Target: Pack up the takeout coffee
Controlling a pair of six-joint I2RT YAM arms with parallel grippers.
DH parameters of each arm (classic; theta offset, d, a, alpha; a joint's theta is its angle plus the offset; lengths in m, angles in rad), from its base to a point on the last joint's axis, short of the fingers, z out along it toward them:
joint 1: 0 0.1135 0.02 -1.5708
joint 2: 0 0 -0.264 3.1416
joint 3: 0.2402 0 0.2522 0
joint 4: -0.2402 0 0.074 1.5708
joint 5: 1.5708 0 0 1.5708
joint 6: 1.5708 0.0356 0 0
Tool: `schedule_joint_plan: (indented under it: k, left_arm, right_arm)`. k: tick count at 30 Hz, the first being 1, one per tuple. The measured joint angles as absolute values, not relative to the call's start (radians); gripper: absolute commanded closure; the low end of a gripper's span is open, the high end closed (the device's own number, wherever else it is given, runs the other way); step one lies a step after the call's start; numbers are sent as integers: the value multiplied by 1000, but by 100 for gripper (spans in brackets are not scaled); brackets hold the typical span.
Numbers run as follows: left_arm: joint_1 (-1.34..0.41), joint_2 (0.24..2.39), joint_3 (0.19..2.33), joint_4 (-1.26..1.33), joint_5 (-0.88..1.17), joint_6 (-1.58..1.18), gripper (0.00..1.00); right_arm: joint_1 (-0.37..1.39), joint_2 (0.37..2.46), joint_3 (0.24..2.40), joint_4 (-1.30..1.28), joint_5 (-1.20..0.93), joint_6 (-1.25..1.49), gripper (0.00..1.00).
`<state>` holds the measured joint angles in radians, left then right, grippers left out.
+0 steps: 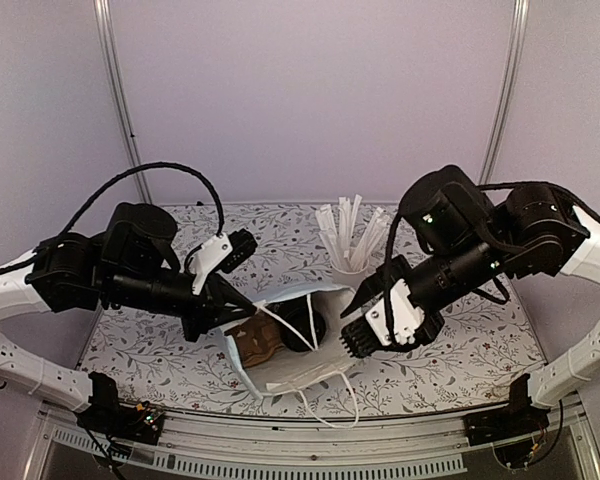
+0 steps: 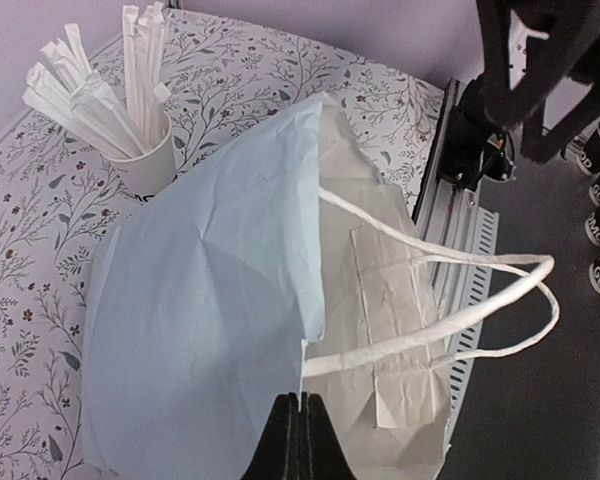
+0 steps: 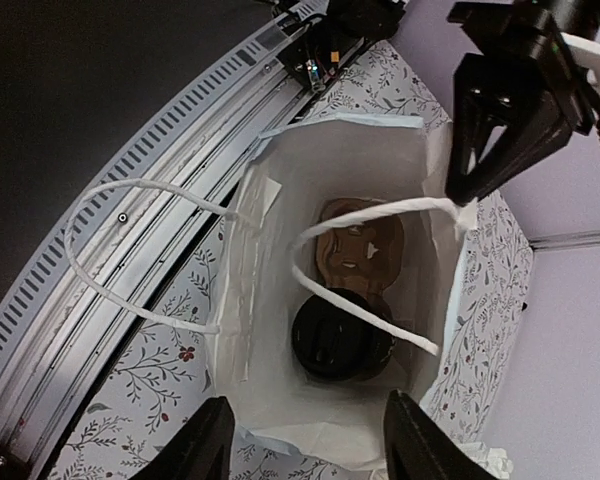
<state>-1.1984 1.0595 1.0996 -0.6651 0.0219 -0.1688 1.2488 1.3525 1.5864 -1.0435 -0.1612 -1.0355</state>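
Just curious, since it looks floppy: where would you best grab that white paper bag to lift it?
Probably by its two cord handles, pinched together from above. The bag stands mouth-up with the coffee cup inside, so lifting straight up should keep it level. One of them droops outward and would need gathering first.

Lilac walls [image 1: 300,90] (floral tabletop [image 1: 155,352] below)

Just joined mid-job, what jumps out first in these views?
A white paper bag gapes open in the middle of the table, a black cup and a brown cardboard carrier inside it. The left gripper is pinched shut on the bag's edge; the right gripper hangs open above the mouth. Behind stands a white cup of wrapped sticks.
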Motion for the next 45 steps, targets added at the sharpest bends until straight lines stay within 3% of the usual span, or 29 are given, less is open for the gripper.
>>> schedule_joint_plan:
  k: [8, 13, 25, 36, 45]
  left_arm:
    - [-1139, 1040, 1087, -632, 39, -170, 100]
    - [-1104, 1034, 1058, -601, 88, -168, 100]
    - [-1042, 1022, 1025, -555, 219, -153, 100]
    - [-1019, 1022, 985, -508, 294, -140, 100]
    - [-987, 1028, 978, -503, 329, -123, 100]
  right_arm:
    - [1340, 1412, 1488, -1007, -57, -1093, 65]
    - [1348, 1476, 1483, -912, 21, -1103, 66]
    - [1341, 1763, 1552, -832, 193, -1057, 55]
    - [1291, 1861, 1642, -817, 292, -994, 31]
    - [1246, 1960, 1698, -836, 325, -961, 21]
